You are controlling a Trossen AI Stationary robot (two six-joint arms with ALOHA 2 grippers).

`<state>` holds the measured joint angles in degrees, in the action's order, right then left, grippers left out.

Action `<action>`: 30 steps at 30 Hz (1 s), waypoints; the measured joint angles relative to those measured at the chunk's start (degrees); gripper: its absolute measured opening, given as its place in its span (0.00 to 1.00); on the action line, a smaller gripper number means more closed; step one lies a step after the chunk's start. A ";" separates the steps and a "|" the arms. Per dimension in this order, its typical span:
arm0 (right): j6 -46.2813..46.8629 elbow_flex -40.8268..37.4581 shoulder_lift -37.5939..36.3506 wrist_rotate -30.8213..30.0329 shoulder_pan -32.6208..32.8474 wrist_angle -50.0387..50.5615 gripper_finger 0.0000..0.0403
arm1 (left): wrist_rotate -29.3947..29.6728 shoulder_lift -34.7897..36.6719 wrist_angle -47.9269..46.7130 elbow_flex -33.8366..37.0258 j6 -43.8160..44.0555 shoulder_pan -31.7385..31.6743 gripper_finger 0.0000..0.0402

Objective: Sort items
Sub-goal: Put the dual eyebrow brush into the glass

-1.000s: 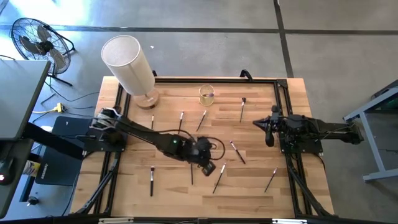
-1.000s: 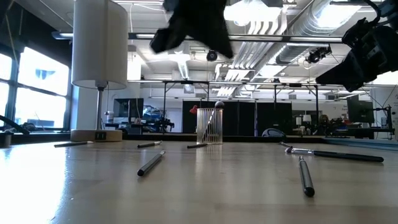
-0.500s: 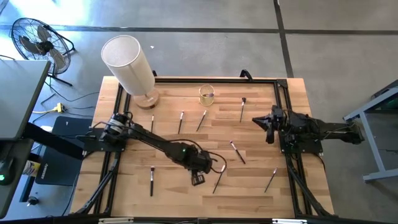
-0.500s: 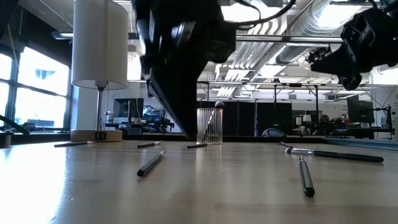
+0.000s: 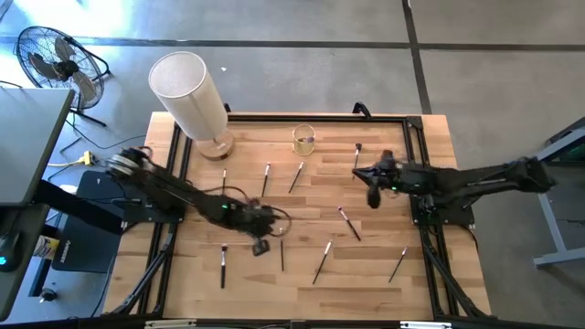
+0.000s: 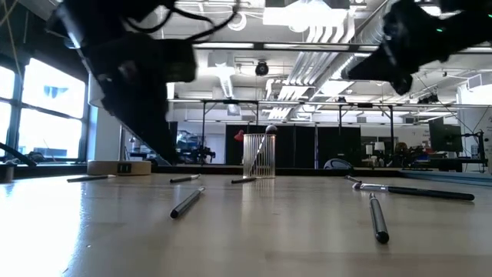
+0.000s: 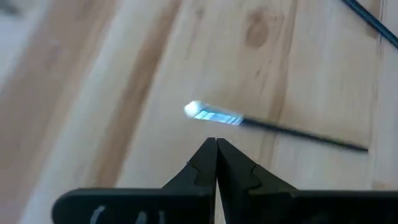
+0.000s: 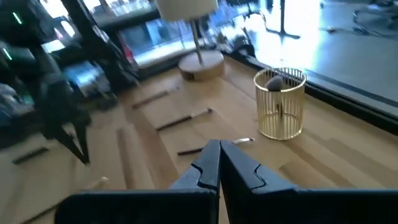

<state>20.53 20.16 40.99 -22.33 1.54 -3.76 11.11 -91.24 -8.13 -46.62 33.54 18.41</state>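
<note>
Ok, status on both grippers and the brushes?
Left gripper shut, empty, over a brush. Right gripper shut, empty, mid-table. Glass cup holds one brush. Nothing blocking.

high: straight down | low: tabletop level | wrists: close, forward | shared: table (image 5: pixel 384 260)

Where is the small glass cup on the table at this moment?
In the high view, the glass cup stands near the table's far edge, about mid-width, right of the white cylinder. Two brushes lie just in front of it.
</note>
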 joint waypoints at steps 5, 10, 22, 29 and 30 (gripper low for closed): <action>0.53 15.61 19.19 -2.66 -0.04 8.67 0.00 | 2.63 10.25 1.57 9.00 -2.02 0.00 0.00; 19.16 34.26 35.48 -10.41 -2.06 35.63 0.00 | 3.48 19.50 1.49 14.76 -5.47 -0.02 0.00; 37.33 44.17 50.97 1.99 -23.10 61.17 0.18 | -0.58 27.82 0.79 18.24 -10.71 0.00 0.00; 30.33 41.25 51.18 7.48 -35.28 52.54 0.34 | -1.63 27.82 1.10 18.24 -9.32 0.00 0.00; 29.61 41.02 51.37 8.44 -36.75 51.02 0.35 | -1.62 27.82 1.08 18.24 -9.32 0.00 0.00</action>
<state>50.15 61.18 92.36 -13.89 -35.20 47.26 9.49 -63.42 -7.04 -28.38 24.23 18.41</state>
